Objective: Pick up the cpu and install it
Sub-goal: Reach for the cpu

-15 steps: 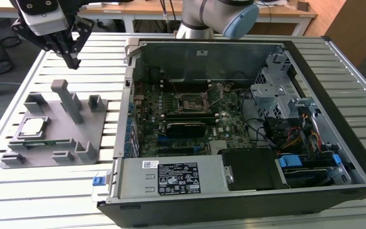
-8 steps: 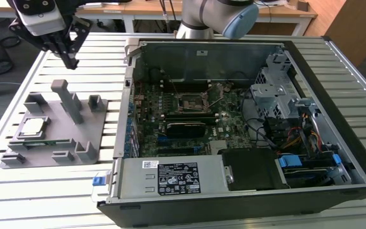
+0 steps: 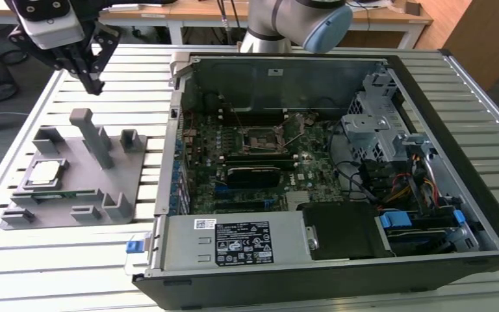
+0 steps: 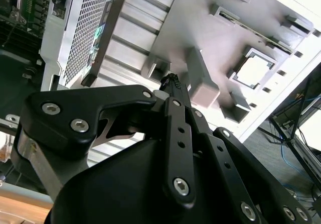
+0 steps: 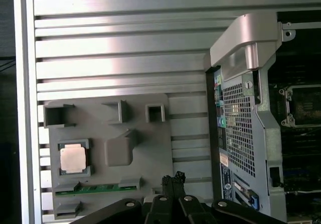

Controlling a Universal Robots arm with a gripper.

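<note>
Hanging over the far part of the bench (image 3: 67, 260), toward the exterior view's left, the tool (image 3: 93, 83) has its black fingertips pressed together with nothing between them. The cpu (image 3: 43, 172) lies flat, silver top up, in a square pocket of the gray holder (image 3: 132, 162). It sits nearer the camera than the tool, a little to the exterior view's left of it, and well apart from the fingertips. Just beside the cpu, on the holder's near side, a long green memory stick (image 3: 59, 193) rests in a narrow slot. The holder's other pockets hold nothing. To the exterior view's right stands an open computer case (image 3: 492, 214), its motherboard exposed with the square socket (image 3: 262, 138) near the middle.
</note>
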